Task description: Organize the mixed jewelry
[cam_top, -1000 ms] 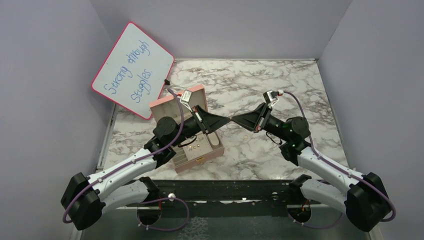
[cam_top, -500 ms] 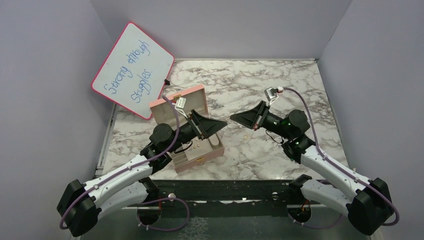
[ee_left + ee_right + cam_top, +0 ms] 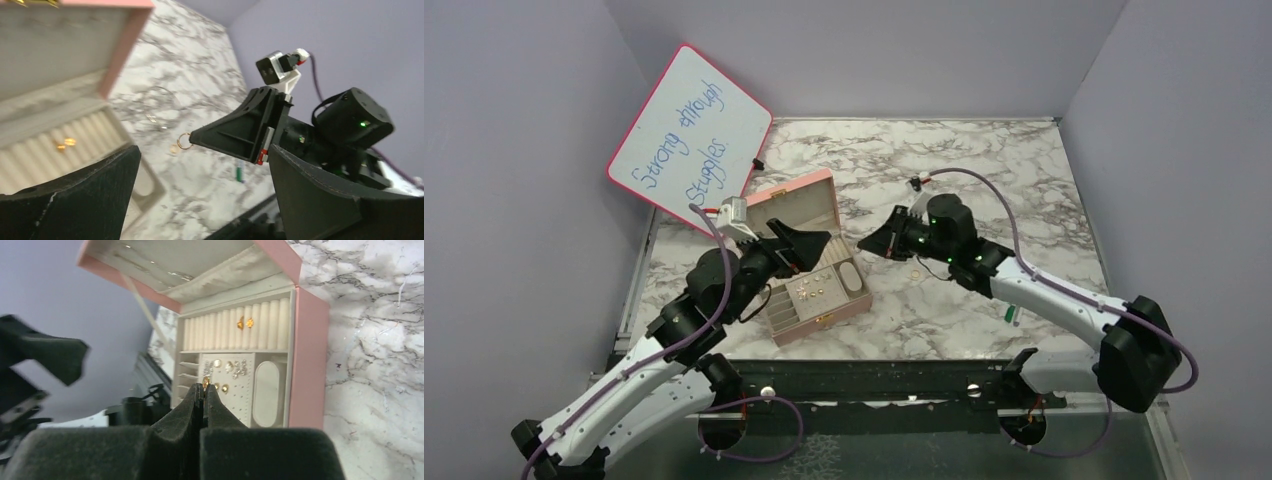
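The mixed jewelry is tiny gold pieces. My right gripper [image 3: 862, 246] is shut on a small gold ring [image 3: 183, 141], which pokes out of its fingertips [image 3: 205, 383]. It hangs just right of the open pink box [image 3: 856, 305]. A loose gold piece [image 3: 916, 272] lies on the marble under the right arm. Inside the box, gold rings [image 3: 245, 322] sit on the ridged rolls and studs [image 3: 226, 367] on the dotted pad. My left gripper [image 3: 822, 248] hovers over the box, wide open with nothing between its fingers [image 3: 80, 195], facing the right gripper's tip.
A whiteboard [image 3: 689, 140] with blue writing leans at the back left, behind the box's raised lid [image 3: 789, 208]. A green-and-white pen [image 3: 1009, 313] lies on the marble beside the right arm. Grey walls close in on three sides.
The two grippers were tip to tip. The left one opened, let go of the ring and drew back to the left. The right one, shut on the ring, swung left towards the box.
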